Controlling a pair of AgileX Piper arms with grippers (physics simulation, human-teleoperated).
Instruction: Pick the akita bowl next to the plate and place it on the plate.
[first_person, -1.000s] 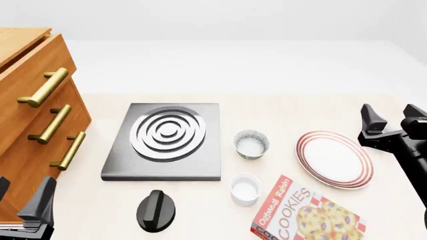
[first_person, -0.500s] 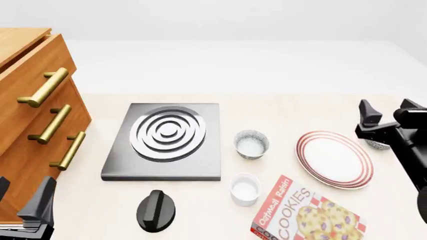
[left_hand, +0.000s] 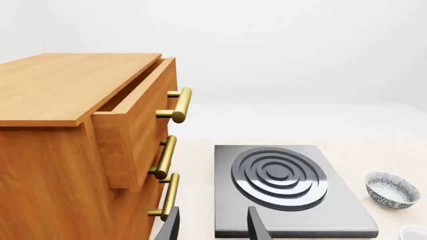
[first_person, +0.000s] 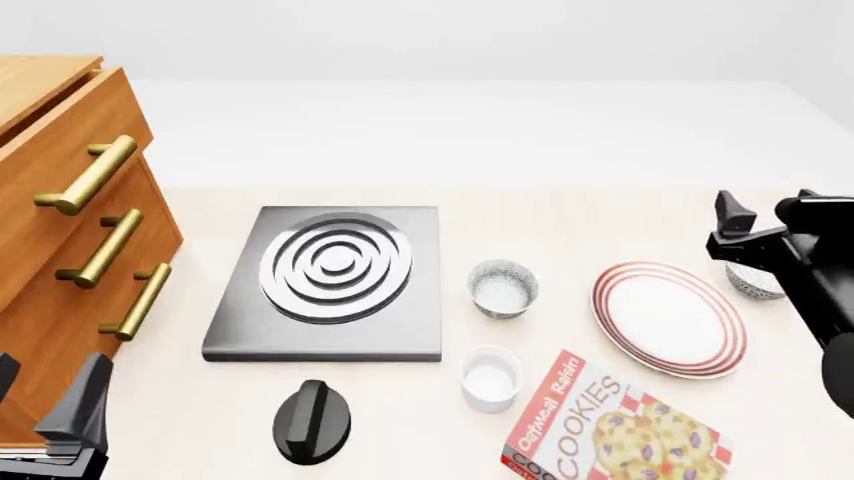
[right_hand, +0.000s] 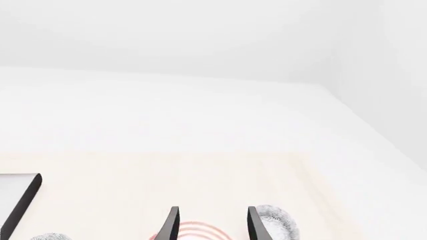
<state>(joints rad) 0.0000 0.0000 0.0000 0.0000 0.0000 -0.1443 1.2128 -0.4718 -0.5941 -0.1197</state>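
At the table's right end, the akita bowl (first_person: 755, 281) sits just beyond the plate (first_person: 667, 317), below and to the right of your right gripper (first_person: 763, 222), jaws parted and empty.

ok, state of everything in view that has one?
Top drawer, slightly open.
Plate, empty.
Akita bowl right of plate, upright on table, ungrasped.
Akita bowl beside stove, upright, empty.
White cup, upright, empty.
Cookie box, lying flat.
Left end effector, open, empty.
Right end effector, open, empty.
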